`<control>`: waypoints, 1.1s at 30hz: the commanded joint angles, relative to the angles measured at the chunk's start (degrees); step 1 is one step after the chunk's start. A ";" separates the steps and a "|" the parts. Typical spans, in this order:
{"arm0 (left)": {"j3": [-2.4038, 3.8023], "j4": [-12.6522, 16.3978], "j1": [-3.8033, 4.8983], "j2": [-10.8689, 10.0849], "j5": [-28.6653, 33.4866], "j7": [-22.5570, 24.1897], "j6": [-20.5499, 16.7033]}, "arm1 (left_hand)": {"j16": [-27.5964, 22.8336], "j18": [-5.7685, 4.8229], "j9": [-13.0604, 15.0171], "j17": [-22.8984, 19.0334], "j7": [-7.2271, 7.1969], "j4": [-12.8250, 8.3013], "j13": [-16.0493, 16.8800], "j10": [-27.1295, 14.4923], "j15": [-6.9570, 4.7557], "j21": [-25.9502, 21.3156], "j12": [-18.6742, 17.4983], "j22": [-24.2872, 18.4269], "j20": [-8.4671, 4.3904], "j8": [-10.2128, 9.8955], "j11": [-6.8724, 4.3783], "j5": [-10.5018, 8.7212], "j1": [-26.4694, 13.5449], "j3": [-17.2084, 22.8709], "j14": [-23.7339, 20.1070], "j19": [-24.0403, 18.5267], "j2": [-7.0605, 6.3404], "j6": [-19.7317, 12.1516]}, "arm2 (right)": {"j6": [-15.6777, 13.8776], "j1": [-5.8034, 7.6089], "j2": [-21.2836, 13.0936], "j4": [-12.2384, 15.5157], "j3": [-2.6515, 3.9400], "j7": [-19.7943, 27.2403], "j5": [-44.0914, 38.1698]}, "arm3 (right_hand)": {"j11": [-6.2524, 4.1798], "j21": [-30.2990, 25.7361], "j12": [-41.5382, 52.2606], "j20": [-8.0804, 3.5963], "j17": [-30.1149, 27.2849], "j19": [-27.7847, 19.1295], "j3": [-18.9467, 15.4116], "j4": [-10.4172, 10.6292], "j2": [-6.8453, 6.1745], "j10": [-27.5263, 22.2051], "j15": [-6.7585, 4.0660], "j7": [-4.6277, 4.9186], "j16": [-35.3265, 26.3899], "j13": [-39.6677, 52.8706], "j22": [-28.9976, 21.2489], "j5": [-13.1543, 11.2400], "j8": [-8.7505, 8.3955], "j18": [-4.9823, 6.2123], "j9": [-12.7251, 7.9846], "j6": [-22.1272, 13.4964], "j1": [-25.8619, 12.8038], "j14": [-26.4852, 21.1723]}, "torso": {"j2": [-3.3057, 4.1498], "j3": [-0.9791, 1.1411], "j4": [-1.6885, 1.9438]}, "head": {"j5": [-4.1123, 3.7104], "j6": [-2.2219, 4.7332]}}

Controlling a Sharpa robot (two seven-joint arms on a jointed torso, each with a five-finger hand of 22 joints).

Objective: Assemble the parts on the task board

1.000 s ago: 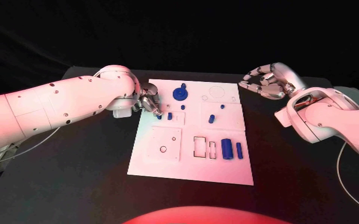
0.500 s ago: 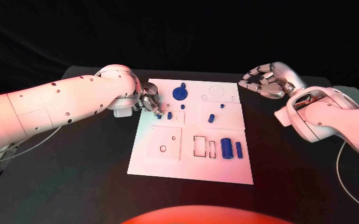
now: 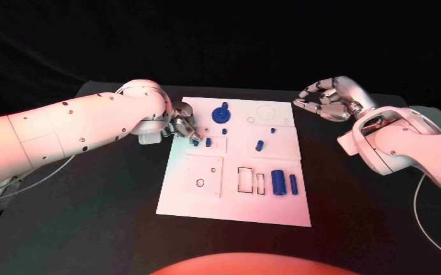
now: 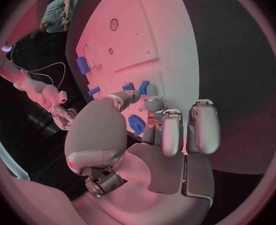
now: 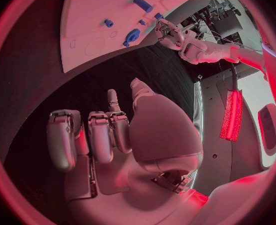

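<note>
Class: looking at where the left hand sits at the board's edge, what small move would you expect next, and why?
Probably the left hand draws its fingertips away from the small blue part beside them at the task board edge. The right hand hovers off the board, holding nothing.

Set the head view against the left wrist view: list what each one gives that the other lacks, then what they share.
Head view: the whole white rectangular task board, seen from above. Left wrist view: the silver left hand from behind, fingertips beside two small blue parts at the board's edge; contact is unclear. Both: the board, the round blue part, two blue cylinders, the curled silver right hand, holding nothing.
</note>
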 commanded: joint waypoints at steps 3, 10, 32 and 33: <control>-0.20 0.05 -0.27 -0.17 0.23 0.02 1.71 | 0.15 -0.22 -0.15 10.94 -0.01 1.01 0.21 0.09 -0.08 -0.19 -0.12 0.08 -0.03 -0.20 0.31 -0.36 -0.30 -1.52 5.15 0.30 0.22 0.67 | -0.22 -0.04 -0.03 0.07 0.00 0.59 -0.45 | -0.36 -0.44 -0.23 -0.38 9.57 3.04 -0.40 0.10 0.12 1.54 -0.31 0.20 -0.41 10.03 11.45 0.20 0.20 1.05 0.05 -0.45 -0.58 4.78 | 0.05 0.02 -0.04 | 0.02 0.09; -0.14 0.14 -0.28 -0.57 0.12 0.06 0.75 | 0.12 -0.23 -0.24 10.86 0.01 3.20 0.35 0.10 -0.07 -0.21 -0.14 0.12 -0.03 -0.48 0.33 -0.34 -0.43 -3.89 5.13 0.35 0.30 0.91 | -0.29 -0.04 -0.04 0.06 0.00 0.62 -0.44 | -0.36 -0.53 -0.30 -0.38 9.51 2.99 -0.43 0.11 0.10 1.47 -0.30 0.20 -0.42 9.95 11.40 0.20 0.19 1.07 0.04 -0.49 -0.61 4.77 | 0.04 -0.01 -0.08 | -0.02 0.19; 0.81 1.55 -0.27 -2.51 5.11 6.09 -14.87 | -1.32 0.93 -0.37 8.17 1.32 4.86 -8.35 -6.46 0.91 -4.18 -7.33 -5.19 0.29 -2.29 1.61 -7.88 -3.00 -14.29 4.27 -2.20 2.90 -2.70 | -0.51 -0.04 0.01 -0.16 0.00 0.75 -0.39 | -0.34 -0.72 -0.36 -0.38 9.41 2.90 -0.51 0.16 0.08 1.41 -0.30 0.23 -0.46 9.89 11.28 0.17 0.17 1.12 0.03 -0.60 -0.75 4.75 | 0.03 0.01 -0.04 | -0.19 0.55; 0.83 1.68 -0.27 -2.66 5.81 8.08 -16.75 | -2.15 1.41 -0.31 6.77 1.97 4.77 -11.31 -9.12 1.36 -5.98 -9.74 -7.53 0.52 -2.45 2.13 -7.64 -1.35 -14.29 3.74 -3.44 2.88 -4.25 | -0.52 -0.04 0.00 -0.17 0.00 0.80 -0.36 | -0.33 -0.87 -0.42 -0.37 9.32 2.82 -0.53 0.16 0.07 1.34 -0.29 0.23 -0.49 9.82 11.18 0.16 0.16 1.16 0.03 -0.63 -0.79 4.73 | 0.01 0.03 -0.02 | -0.28 0.59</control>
